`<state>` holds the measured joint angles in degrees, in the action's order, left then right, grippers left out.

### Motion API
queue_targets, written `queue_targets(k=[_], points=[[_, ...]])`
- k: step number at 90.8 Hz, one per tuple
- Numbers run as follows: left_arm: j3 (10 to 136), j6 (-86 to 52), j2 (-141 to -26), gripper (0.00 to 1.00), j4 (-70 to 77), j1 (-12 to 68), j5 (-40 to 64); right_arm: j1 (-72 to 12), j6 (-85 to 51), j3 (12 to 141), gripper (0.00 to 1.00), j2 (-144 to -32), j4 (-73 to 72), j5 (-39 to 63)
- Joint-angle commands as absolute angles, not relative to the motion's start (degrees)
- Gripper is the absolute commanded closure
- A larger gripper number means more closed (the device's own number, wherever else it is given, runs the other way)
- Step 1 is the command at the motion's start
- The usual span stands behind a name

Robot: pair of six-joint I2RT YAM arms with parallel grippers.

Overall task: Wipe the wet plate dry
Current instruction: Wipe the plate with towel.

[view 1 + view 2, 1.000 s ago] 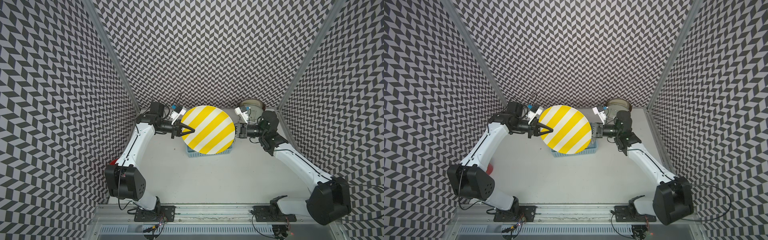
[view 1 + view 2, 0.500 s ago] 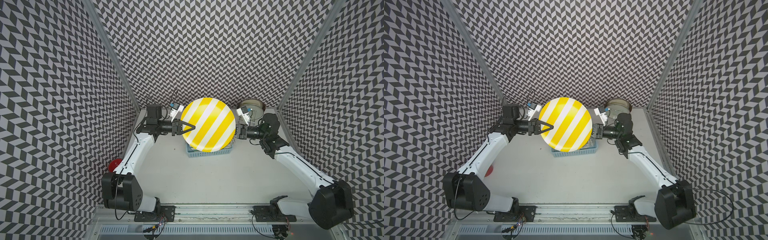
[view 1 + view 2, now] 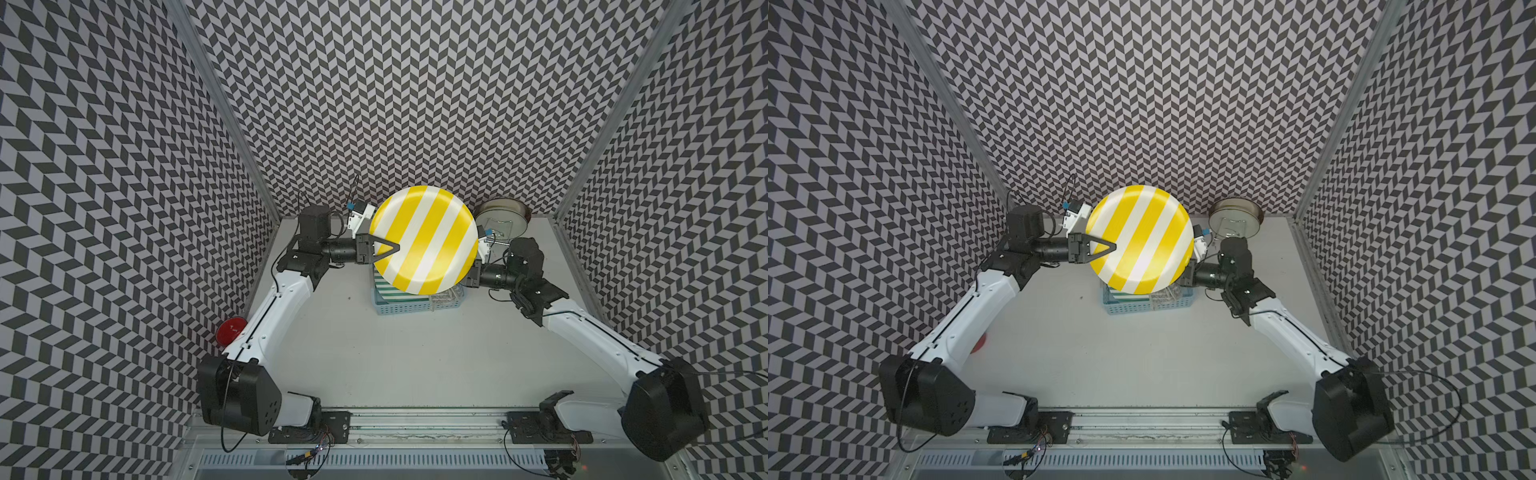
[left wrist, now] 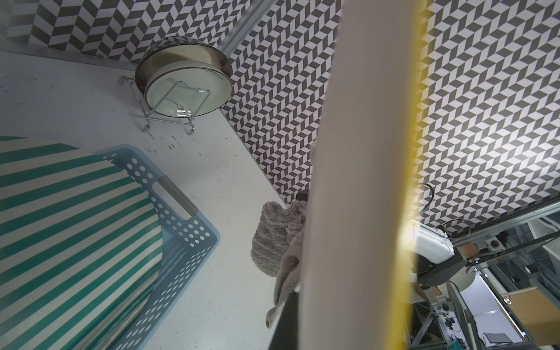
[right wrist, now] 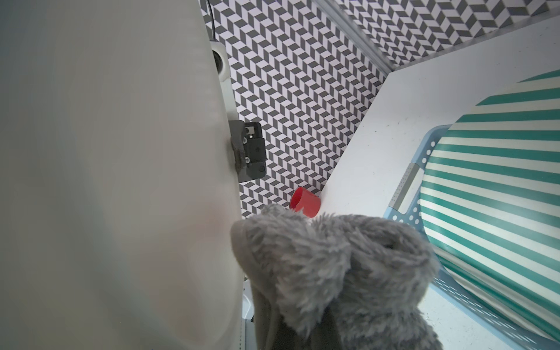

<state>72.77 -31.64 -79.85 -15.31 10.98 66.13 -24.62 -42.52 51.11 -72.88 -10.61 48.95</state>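
White tabletop (image 3: 374,357): yellow-and-white striped round plate (image 3: 424,239) above blue perforated plastic basket (image 3: 415,306), rim clenched by left gripper (image 3: 387,249); right gripper (image 3: 472,277) clamps grey fluffy cloth (image 5: 333,272) against underside; wiping seemingly underway, unfinished

Chevron-patterned walls (image 3: 415,104) on three sides; metal corner posts (image 3: 219,95); pale grey tabletop (image 3: 415,353).

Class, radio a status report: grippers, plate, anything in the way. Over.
Left gripper shut on yellow-striped plate rim, plate raised above blue basket. Right gripper shut on grey cloth at plate's underside. Nothing between them.
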Motion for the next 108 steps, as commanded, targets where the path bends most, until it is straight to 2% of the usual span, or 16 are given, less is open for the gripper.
queue_targets(k=[1, 34, 68, 91, 108], points=[[72.8, -35.8, -81.7, 1.0, -13.3, 10.4, 50.6, -27.3, -38.7, 51.0, 1.0, -66.9, -20.0, 44.6], [73.1, -42.0, -82.1, 1.0, -10.5, 10.4, 52.6, -29.3, -37.8, 40.6, 1.0, -58.9, -31.7, 26.6], [74.3, -52.4, -85.0, 1.0, -7.4, 10.5, 57.8, -42.4, -18.4, 39.9, 1.0, -62.6, -32.8, 1.0], [73.6, -54.3, -85.3, 1.0, -7.3, 10.7, 56.5, -51.7, -8.4, 40.3, 1.0, -64.0, -38.9, -12.8], [73.2, -56.6, -85.9, 1.0, -6.1, 11.1, 57.3, -56.1, -1.5, 43.4, 1.0, -69.6, -40.2, -19.1]])
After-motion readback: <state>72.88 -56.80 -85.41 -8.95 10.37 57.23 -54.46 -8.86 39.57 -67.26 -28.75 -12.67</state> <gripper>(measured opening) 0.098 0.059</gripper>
